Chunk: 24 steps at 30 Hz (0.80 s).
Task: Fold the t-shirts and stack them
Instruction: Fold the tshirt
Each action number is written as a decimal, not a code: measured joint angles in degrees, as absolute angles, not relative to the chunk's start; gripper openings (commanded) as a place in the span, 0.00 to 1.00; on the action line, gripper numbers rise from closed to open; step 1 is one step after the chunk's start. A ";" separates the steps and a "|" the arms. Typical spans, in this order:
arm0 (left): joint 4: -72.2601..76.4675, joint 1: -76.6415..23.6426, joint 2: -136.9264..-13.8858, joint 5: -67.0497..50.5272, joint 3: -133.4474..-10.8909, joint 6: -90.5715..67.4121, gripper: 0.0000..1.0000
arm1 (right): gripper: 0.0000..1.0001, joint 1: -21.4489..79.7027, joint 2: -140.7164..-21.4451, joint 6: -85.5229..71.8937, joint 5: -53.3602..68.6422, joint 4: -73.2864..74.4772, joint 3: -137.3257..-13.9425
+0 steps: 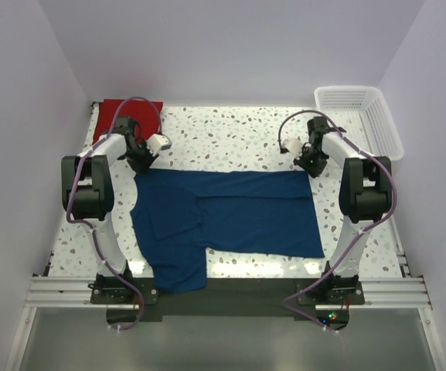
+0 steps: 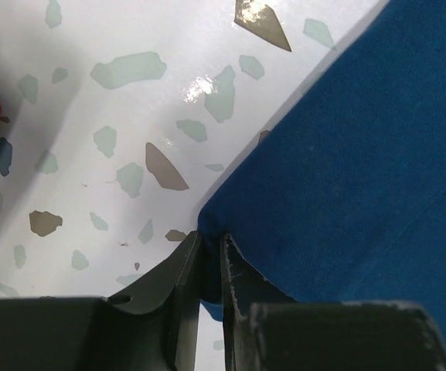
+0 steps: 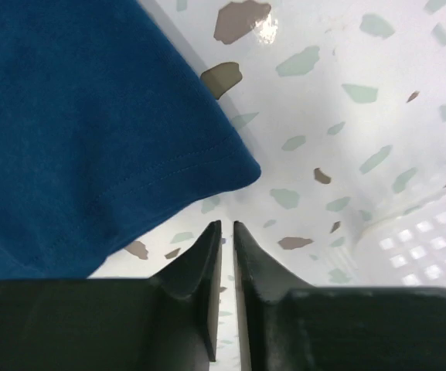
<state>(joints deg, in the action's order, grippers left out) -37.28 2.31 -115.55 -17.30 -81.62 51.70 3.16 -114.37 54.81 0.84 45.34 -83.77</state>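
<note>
1. The navy shirt [image 1: 230,212] lies spread flat across the middle of the table [image 1: 230,135]. It is wider than it is deep, with a straight side at the right. A lobe at the near left runs over the table's near edge between the arm bases.
2. Its cloth is smooth, with a few shallow creases left of centre where one layer seems to lie over another.
3. The red shirt [image 1: 126,114] sits as a small folded pad in the far left corner, apart from the navy shirt.
4. The left gripper [image 2: 211,238] is at the navy shirt's far left corner. Its fingers are clenched on the tip of that corner, and blue cloth shows between them.
5. The right gripper [image 3: 227,226] is just off the far right corner. Its fingers are pressed nearly together, grasping nothing, with only tabletop showing in the slit. The stitched corner lies just beside the tips, not touching them.
6. The basket [image 1: 385,124] stands in the far right corner by the right wall, well apart from both shirts. Only its own white lattice shows inside it.
7. Speckled tabletop shows as a band beyond the navy shirt, between the red shirt and the basket. Narrower strips show at the shirt's left and right, where the arms reach over.
</note>
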 measured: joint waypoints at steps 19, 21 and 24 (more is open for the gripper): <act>-37.19 2.31 -115.55 -17.30 -81.62 51.70 0.27 | 0.37 7.38 -119.37 54.30 3.99 49.36 -93.27; -37.17 2.31 -115.55 -17.28 -81.62 51.75 0.29 | 0.37 7.38 -120.57 54.63 3.99 50.04 -93.69; -37.17 2.31 -115.55 -17.28 -81.62 51.88 0.27 | 0.27 7.38 -121.60 55.37 3.97 51.29 -93.69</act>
<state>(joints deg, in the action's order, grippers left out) -37.17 2.31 -115.55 -17.28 -81.62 51.88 7.38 -121.60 55.37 3.97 51.29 -93.69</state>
